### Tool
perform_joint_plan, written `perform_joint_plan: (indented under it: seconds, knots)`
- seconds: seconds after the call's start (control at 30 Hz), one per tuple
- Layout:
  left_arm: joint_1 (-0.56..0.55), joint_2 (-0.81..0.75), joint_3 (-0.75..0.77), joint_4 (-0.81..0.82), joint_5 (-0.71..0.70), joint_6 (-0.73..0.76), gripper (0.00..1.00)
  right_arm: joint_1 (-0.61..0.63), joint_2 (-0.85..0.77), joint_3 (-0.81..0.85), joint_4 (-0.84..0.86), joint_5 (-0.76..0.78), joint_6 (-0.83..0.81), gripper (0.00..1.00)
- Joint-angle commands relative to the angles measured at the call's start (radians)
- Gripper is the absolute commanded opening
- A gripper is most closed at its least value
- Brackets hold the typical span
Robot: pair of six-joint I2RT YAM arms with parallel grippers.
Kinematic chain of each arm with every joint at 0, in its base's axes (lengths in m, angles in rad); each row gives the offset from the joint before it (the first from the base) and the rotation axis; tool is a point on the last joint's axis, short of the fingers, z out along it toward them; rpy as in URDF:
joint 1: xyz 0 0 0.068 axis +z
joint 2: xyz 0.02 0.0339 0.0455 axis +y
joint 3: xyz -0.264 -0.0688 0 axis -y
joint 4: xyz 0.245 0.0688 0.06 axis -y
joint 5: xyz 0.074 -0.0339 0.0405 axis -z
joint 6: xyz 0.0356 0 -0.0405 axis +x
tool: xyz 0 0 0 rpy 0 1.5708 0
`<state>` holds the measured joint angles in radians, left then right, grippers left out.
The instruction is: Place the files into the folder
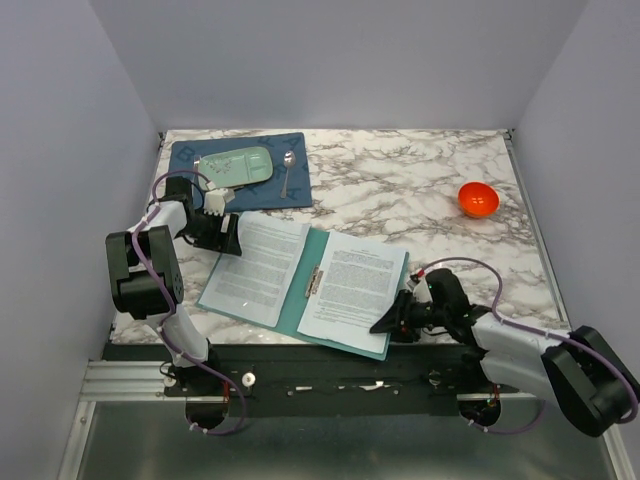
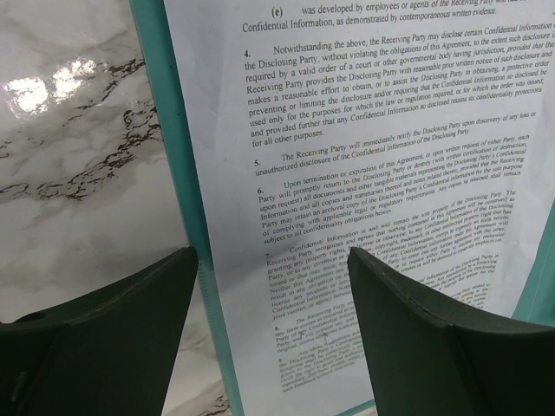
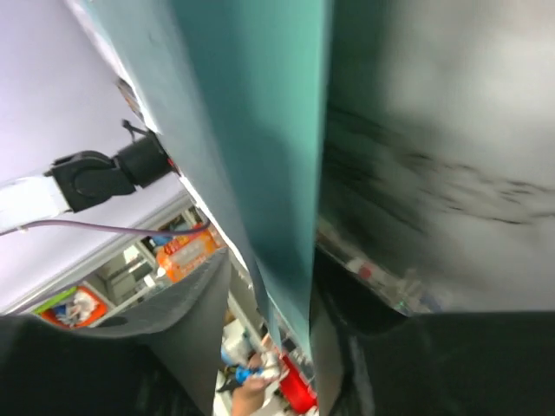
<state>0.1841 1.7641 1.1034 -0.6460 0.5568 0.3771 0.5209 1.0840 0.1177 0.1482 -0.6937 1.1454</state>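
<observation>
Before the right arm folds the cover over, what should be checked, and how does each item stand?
1. Files lying inside the open folder: ok.
2. Right gripper fingers straddling the cover's edge: ok.
3. Grip closed on the cover: not ok, a gap shows beside one finger.
4. Left gripper open, holding nothing: ok.
5. Left gripper out of the cover's path: not ok, it sits over the left page.
6. Left fingers touching the page: cannot tell.

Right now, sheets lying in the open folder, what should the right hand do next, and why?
Probably finish closing: the folder's edge sits between the right hand's fingers with a gap beside one, so it isn't gripped yet for folding shut.
</observation>
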Motion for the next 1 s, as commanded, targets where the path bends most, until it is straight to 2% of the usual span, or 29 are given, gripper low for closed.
perform_joint_plan:
  seconds: [0.0,0.03,0.07,0.17,0.23,0.37,0.5,0.67,0.73,0.8,0.97]
  knots:
    - [0.005,-0.014,-0.025,-0.061,-0.049,0.017,0.85,0.005,-0.131,0.025,-0.005,0.106,-0.007,0.35]
    - [0.005,-0.015,-0.02,-0.063,-0.047,0.019,0.86,0.005,-0.148,0.037,-0.009,0.117,-0.012,0.31]
    - [0.003,-0.017,-0.016,-0.066,-0.046,0.019,0.85,0.005,-0.157,0.042,-0.009,0.125,-0.025,0.19]
    - [0.005,-0.029,0.007,-0.095,-0.029,0.017,0.86,0.004,-0.157,0.08,0.004,0.141,-0.09,0.01]
    - [0.009,-0.037,0.039,-0.13,-0.017,0.014,0.87,0.007,-0.153,0.118,-0.016,0.154,-0.168,0.0]
    - [0.047,-0.058,0.099,-0.188,0.04,0.012,0.99,0.007,-0.183,0.247,-0.181,0.239,-0.434,0.01]
    - [0.089,-0.048,0.121,-0.205,0.071,0.022,0.99,0.013,-0.232,0.33,-0.329,0.389,-0.585,0.01]
    - [0.104,0.0,0.118,-0.205,0.083,0.039,0.99,0.12,-0.344,0.346,-0.354,0.522,-0.806,0.01]
    - [0.104,0.006,0.125,-0.205,0.116,0.049,0.99,0.128,-0.36,0.346,-0.383,0.528,-0.832,0.01]
    - [0.104,0.015,0.136,-0.207,0.155,0.057,0.99,0.133,-0.374,0.327,-0.357,0.47,-0.854,0.01]
    - [0.103,0.069,0.197,-0.198,0.255,0.072,0.99,0.28,-0.438,0.32,-0.349,0.586,-0.926,0.01]
